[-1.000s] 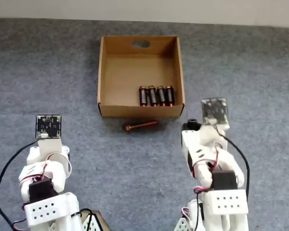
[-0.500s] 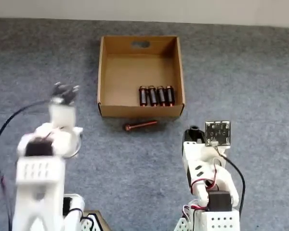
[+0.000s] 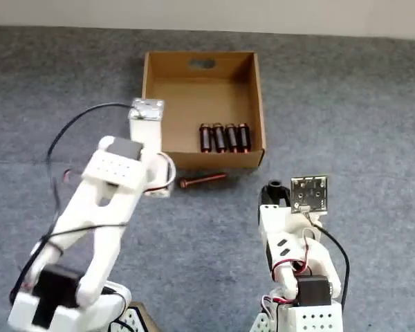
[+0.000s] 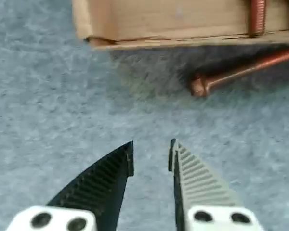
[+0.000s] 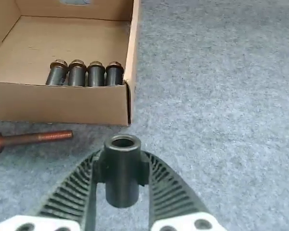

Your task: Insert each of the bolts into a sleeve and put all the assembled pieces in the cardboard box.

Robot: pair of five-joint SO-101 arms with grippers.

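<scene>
high view. cardboard box (image 3: 151, 104) sits upper centre, top open, with a cut-out in its far wall. four assembled pieces (image 3: 225, 137) lie in a row at the box's lower right, close to the front wall; whether they touch it i cannot tell. one loose bolt (image 3: 203, 180) lies on the grey carpet (image 3: 373, 104) just below that front wall, head to the left, apart from the box.

the left arm (image 3: 114, 187) slants from lower left up to the box's left front corner. its housing covers its own fingers here, and also part of the box's left wall.

left wrist view. left gripper (image 4: 151, 155) is over bare carpet, jaws parted by a narrow gap, nothing between them. the bolt is at upper right, its tip cut off by the frame's right edge. the box runs along the top, cut by the upper edge. two assembled pieces show in part at top right.

right wrist view. right gripper (image 5: 121, 161) is clamped on a dark sleeve (image 5: 120, 175), one finger on each side, open bore toward the box. the sleeve's lower end shows plainly between the fingers. the bolt is at left, head clipped by the frame edge. the box is at upper left, its far wall and left side cut off, with the four pieces in its right corner.
</scene>
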